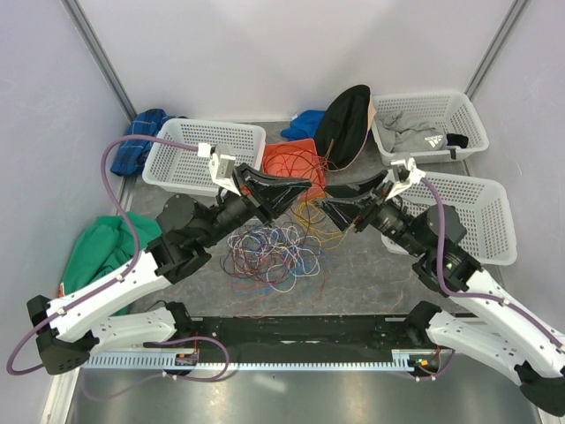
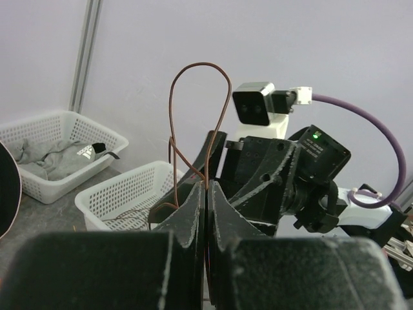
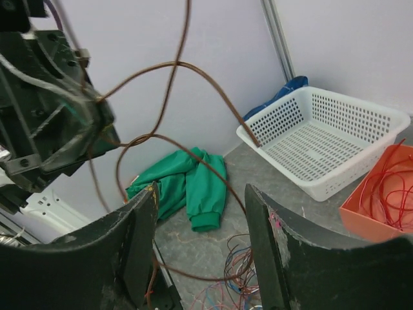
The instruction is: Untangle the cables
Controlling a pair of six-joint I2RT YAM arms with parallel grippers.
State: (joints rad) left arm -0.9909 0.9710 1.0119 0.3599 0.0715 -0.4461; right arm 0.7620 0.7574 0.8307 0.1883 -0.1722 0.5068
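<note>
The cables (image 1: 272,249) lie in a tangled, many-coloured pile on the grey table between the two arms. My left gripper (image 1: 303,186) hangs above the pile's far edge. In the left wrist view that gripper (image 2: 206,188) is shut on a thin brown cable (image 2: 200,64), which rises from the jaws in a tall loop. My right gripper (image 1: 325,205) faces it closely from the right. It stands open (image 3: 200,194). The brown cable (image 3: 193,71) curves loosely through the gap between its fingers, unpinched, down towards the pile (image 3: 242,284).
An orange tray (image 1: 284,157) holding red cables sits behind the pile. White baskets stand at back left (image 1: 190,159), back right (image 1: 468,110) and right (image 1: 490,216). A green cloth (image 1: 101,243) lies left, with blue cloths (image 1: 141,141) and a black cap (image 1: 346,124) at the back.
</note>
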